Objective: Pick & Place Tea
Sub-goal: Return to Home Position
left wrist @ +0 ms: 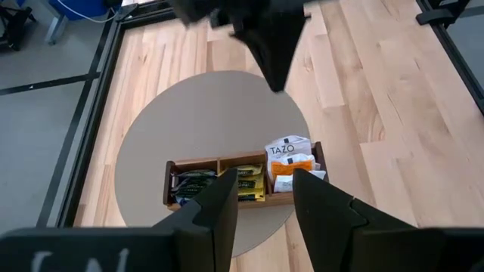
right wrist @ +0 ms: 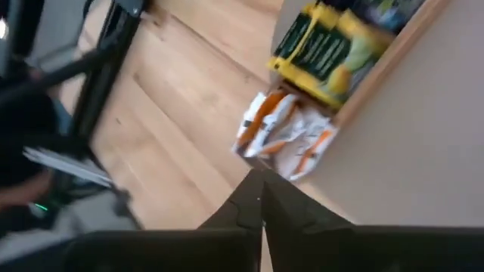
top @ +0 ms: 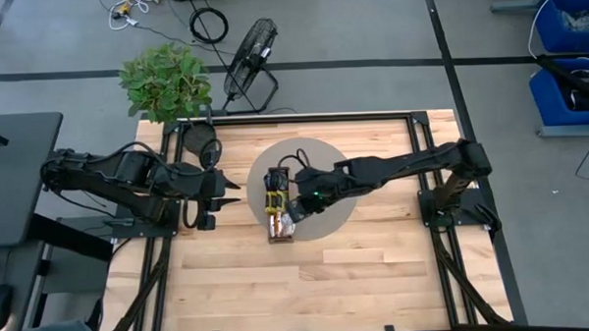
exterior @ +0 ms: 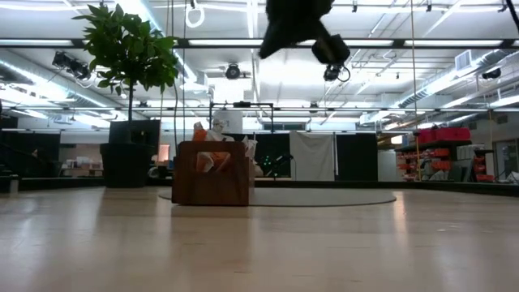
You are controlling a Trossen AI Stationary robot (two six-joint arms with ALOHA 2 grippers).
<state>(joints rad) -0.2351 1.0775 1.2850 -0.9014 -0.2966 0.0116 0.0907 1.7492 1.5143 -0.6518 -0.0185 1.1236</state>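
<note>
A: Where's the tea?
B: All in the wooden tray (exterior: pixel 211 182). The left wrist view shows three sections: dark sachets (left wrist: pixel 193 181), yellow-green sachets (left wrist: pixel 249 181), orange-and-white sachets (left wrist: pixel 291 162). In the high view the orange-and-white end is at 6 o'clock, and the tray sits on the 8 o'clock side of the grey mat (top: pixel 324 160).
A: Low view?
B: Only the tray's end wall, with orange-and-white ones poking above it. Other colours hidden.
A: End effectors?
B: Right end effector (right wrist: pixel 259 181) is just at 3 o'clock of the tray, raised, fingers pressed together, empty. Left end effector (left wrist: pixel 265 179) is at 9 o'clock, apart from the tray, fingers spread, nothing between.
</note>
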